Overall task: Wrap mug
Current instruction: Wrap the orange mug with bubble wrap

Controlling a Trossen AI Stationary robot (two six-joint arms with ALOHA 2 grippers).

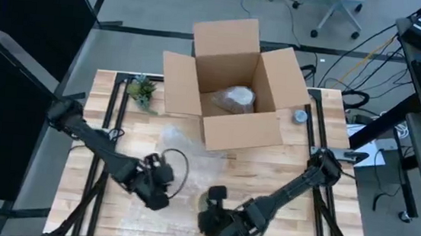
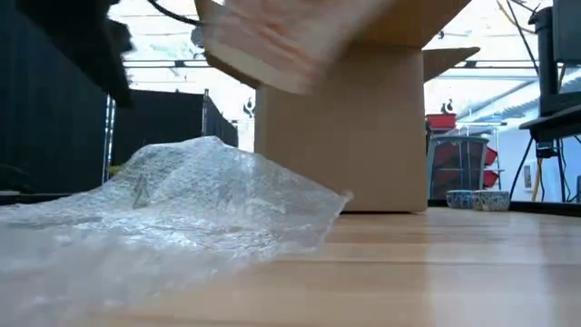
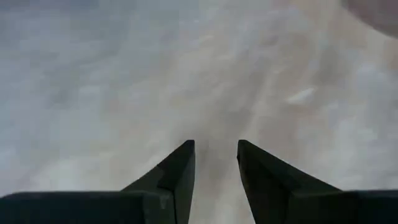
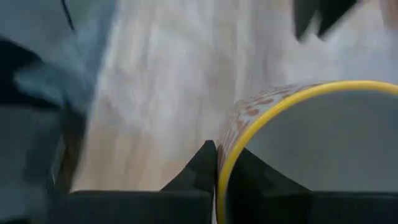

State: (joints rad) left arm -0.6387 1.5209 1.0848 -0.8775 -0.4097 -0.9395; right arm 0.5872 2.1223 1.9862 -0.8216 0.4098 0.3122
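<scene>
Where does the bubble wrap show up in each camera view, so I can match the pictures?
High view: the bubble wrap lies on the table's middle, in front of the cardboard box, between the two arms.
Low view: the crumpled sheet fills the picture's left half, with the box behind it.
Left wrist view: it seems to be the hazy sheet beyond the left gripper.
Right wrist view: cannot tell.
Shared landmark: the cardboard box.
</scene>
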